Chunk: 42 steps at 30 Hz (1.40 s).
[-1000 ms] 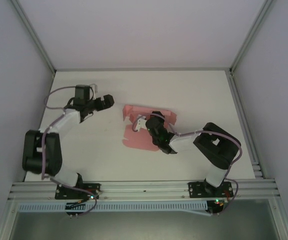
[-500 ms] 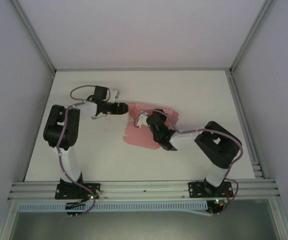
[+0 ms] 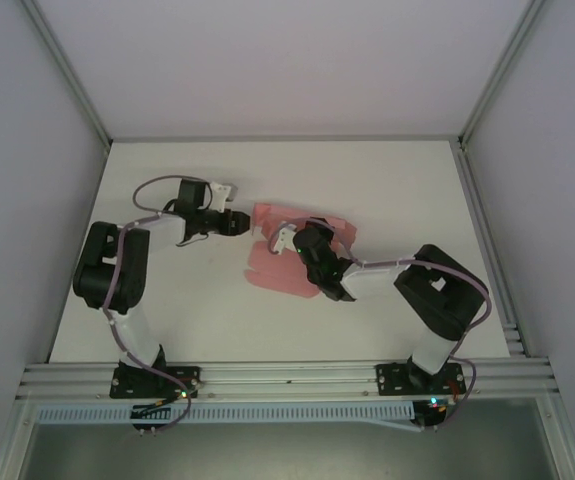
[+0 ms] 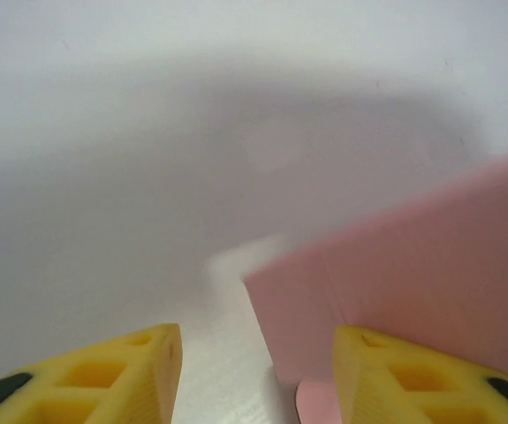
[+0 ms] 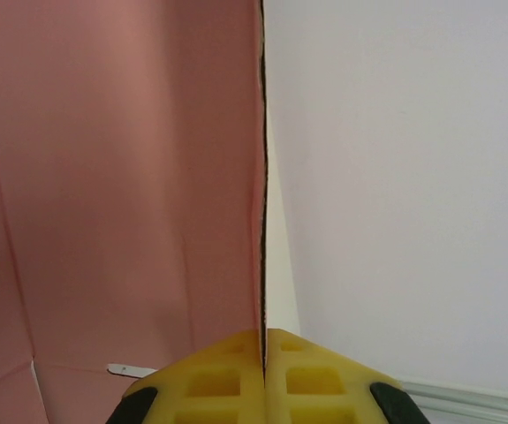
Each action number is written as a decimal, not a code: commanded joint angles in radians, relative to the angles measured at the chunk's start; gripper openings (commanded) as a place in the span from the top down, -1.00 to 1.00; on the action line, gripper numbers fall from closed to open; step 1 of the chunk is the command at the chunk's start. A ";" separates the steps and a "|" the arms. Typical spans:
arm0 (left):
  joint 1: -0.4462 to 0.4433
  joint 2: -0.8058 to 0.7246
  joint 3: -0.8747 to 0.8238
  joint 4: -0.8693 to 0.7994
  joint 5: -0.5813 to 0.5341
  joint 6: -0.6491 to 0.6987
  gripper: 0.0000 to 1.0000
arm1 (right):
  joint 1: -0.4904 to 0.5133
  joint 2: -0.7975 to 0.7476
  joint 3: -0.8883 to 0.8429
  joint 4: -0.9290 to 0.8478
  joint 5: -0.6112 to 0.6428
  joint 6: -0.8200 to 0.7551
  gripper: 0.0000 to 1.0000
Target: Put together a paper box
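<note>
right gripper (image 5: 264,343) seemingly raised, pinching paper box (image 5: 121,177)

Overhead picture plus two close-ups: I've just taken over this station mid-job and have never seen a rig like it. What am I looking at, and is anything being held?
You are looking at two robot arms bolted at the near edge of a white table. The overhead picture looks down from behind them, with the left arm on the left. The two close-ups come from a small camera on each wrist, so the yellow blocks at the bottom are that arm's own fingers.

On the table lies a pink card sheet, which is the paper box before it is folded up. The right fingers are shut on a raised edge of the sheet, seen edge-on as a thin dark line. The left fingers stand apart at the sheet's left end. A raised pink flap stands just ahead of one of them, but they do not appear to grip it.
</note>
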 commanded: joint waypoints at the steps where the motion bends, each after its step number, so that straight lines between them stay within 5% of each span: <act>1: 0.035 0.040 0.060 0.043 0.084 0.054 -0.02 | 0.007 -0.031 0.016 -0.038 -0.020 0.043 1.00; 6: 0.027 0.098 0.132 -0.047 0.124 0.179 -0.01 | 0.008 -0.030 0.022 -0.047 -0.020 0.044 1.00; 9: 0.012 0.142 0.184 -0.114 0.250 0.256 0.00 | 0.008 -0.031 0.029 -0.057 -0.025 0.045 1.00; 14: -0.069 0.164 0.223 -0.236 0.262 0.358 0.20 | 0.002 -0.027 0.045 -0.070 -0.024 0.066 1.00; 23: -0.082 0.075 0.085 -0.108 0.250 0.280 0.22 | 0.001 -0.045 0.050 -0.097 -0.026 0.074 1.00; 35: -0.131 0.102 0.109 -0.012 0.213 0.216 0.19 | 0.011 -0.057 0.042 -0.172 -0.073 0.120 1.00; 42: -0.175 0.093 0.084 0.072 0.115 0.196 0.03 | 0.018 -0.046 0.027 -0.196 -0.081 0.191 1.00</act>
